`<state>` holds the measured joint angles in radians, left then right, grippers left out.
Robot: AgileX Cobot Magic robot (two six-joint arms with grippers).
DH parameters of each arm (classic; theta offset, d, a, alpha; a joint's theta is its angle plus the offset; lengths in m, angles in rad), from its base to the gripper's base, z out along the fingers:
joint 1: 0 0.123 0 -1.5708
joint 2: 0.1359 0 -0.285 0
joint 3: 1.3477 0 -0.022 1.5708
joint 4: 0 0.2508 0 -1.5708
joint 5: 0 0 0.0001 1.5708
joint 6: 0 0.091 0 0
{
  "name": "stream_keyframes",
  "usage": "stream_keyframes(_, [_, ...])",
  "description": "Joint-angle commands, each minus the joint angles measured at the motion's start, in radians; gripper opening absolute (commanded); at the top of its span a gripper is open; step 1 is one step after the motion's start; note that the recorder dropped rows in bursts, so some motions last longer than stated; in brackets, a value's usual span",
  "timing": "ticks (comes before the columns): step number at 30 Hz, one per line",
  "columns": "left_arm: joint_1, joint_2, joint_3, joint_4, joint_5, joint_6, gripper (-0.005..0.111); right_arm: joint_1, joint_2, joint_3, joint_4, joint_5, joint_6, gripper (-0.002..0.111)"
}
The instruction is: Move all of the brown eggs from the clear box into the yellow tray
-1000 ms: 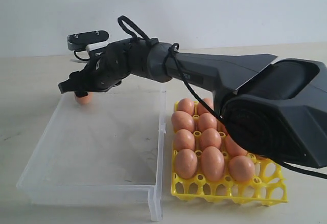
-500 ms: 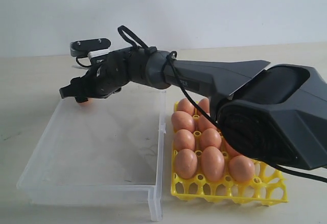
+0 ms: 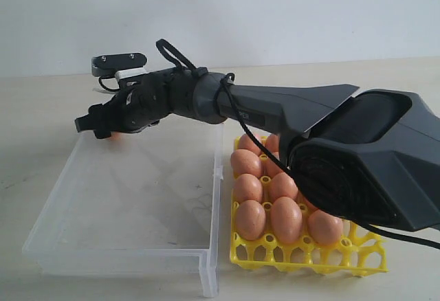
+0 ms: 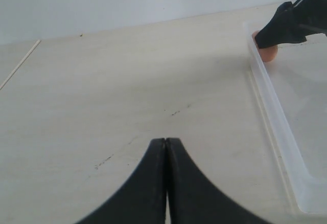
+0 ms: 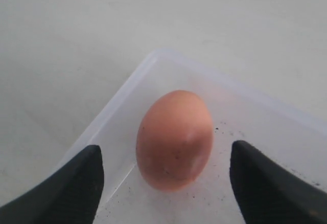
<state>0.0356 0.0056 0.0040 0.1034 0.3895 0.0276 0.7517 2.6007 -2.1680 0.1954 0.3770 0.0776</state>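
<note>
Exterior view: the right gripper point(image 3: 96, 126) has sunk slightly over the shallow transparent plastic box's point(image 3: 137, 260) far corner, nearly hiding a smooth orange-brown egg point(image 3: 115, 135); left wrist view: left gripper point(image 4: 166, 142) clenched over the bench point(image 4: 102, 91); right wrist view: jaws released, straddling that egg.

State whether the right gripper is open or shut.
Open. The right gripper straddles the egg, fingers wide apart, touching neither side.

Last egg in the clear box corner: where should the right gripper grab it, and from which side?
Across the belly of the brown egg, from above. It lies in a corner of the clear box, so the walls probably block a level approach on two sides. The open right gripper straddles it, a finger off each flank.
</note>
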Motion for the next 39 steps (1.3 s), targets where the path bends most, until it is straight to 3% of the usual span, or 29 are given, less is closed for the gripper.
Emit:
stream_keyframes(1, [-0.006,-0.006,-0.004,-0.002,-0.009,-0.005,0.0,0.003,0.005,-0.003,0.004,-0.018,0.001,0.068])
stream_keyframes(25, [-0.006,-0.006,-0.004,-0.002,-0.009,-0.005,0.0,0.002,0.035,-0.003,0.004,-0.073,0.001,0.067])
stream_keyframes(29, [-0.006,-0.006,-0.004,-0.002,-0.009,-0.005,0.0,0.002,0.035,-0.003,0.004,-0.086,0.001,0.063])
stream_keyframes(30, [-0.006,-0.006,-0.004,-0.002,-0.009,-0.005,0.0,0.002,0.035,-0.003,0.004,-0.079,0.001,0.06])
stream_keyframes(35, [-0.006,-0.006,-0.004,-0.002,-0.009,-0.005,0.0,0.002,0.035,-0.003,-0.017,0.007,-0.008,0.001])
stream_keyframes(39, [-0.006,-0.006,-0.004,-0.002,-0.009,-0.005,0.0,0.002,0.029,-0.003,-0.021,0.009,-0.01,0.0])
